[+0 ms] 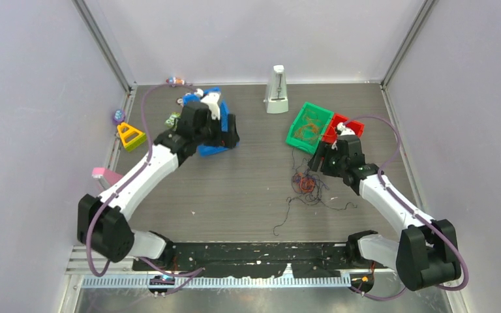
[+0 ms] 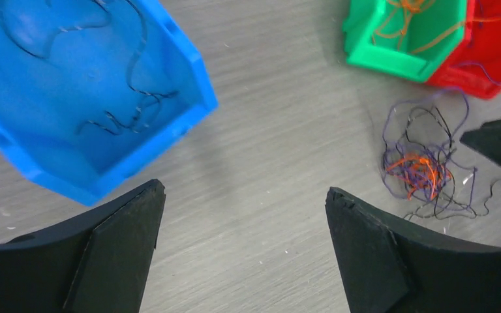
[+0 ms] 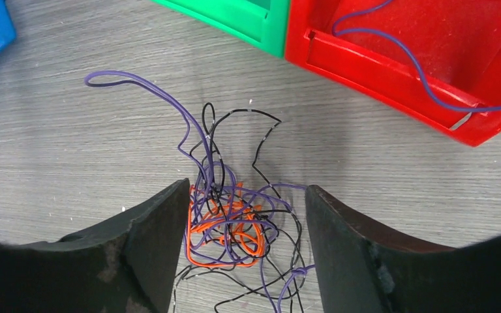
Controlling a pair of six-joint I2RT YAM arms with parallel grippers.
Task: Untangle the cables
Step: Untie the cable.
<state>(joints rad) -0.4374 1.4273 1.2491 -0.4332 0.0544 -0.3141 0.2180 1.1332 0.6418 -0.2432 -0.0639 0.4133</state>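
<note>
Right jaws: open, gripping nothing, above the cables [image 3: 228, 225] on the tabletop [image 3: 72, 143].
Left jaws: wide open, empty; blue bin [image 2: 72, 98] ahead-left of them.
Risk: closing down on the clump likely pinches several strands together, dragging the knot tighter.
Axis: clump has none; one purple loop [image 3: 137, 81] reaches ahead-left of right jaws.

cables [image 3: 228, 225] | orange, purple, black strands | knotted clump, loose ends splayed | flat on table [image 1: 248, 195]
</note>
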